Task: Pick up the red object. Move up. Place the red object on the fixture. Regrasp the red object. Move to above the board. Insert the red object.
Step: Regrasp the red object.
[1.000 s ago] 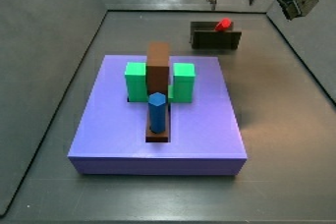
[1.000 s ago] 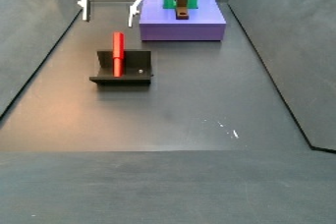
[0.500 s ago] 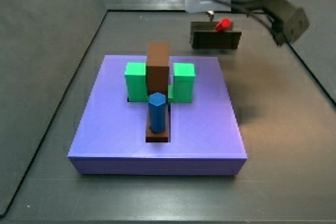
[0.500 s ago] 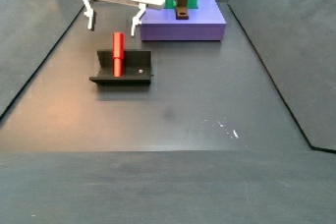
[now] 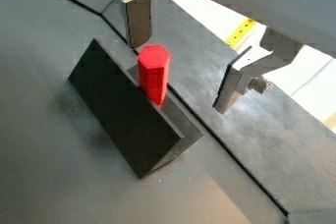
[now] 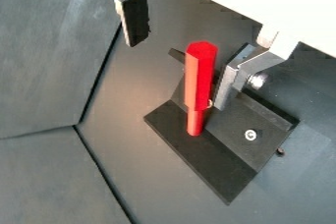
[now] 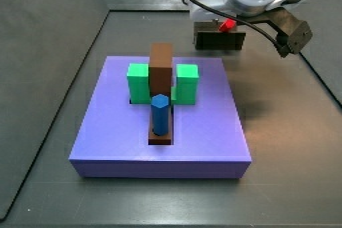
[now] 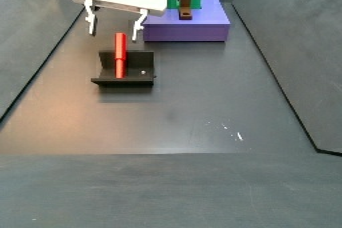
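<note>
The red object (image 8: pixel 119 54) is a thin red peg resting on the dark fixture (image 8: pixel 127 76); both also show in a side view, red object (image 7: pixel 229 24) on fixture (image 7: pixel 218 40). My gripper (image 8: pixel 114 26) hangs open just above the peg's upper end. In both wrist views the red object (image 5: pixel 153 71) (image 6: pixel 197 88) rises between my spread fingers (image 5: pixel 138 17) (image 6: pixel 136 17), touching neither. The purple board (image 7: pixel 201 132) lies apart from the fixture.
On the board stand a tall brown block (image 7: pixel 162 67), green blocks (image 7: pixel 139 83) on either side of it, and a blue hexagonal peg (image 7: pixel 159 112) in a dark slot. Grey walls (image 8: pixel 40 52) enclose the dark floor.
My gripper has come down from high above the floor to the fixture and now straddles the top of the red peg. The peg and the board have not moved.
</note>
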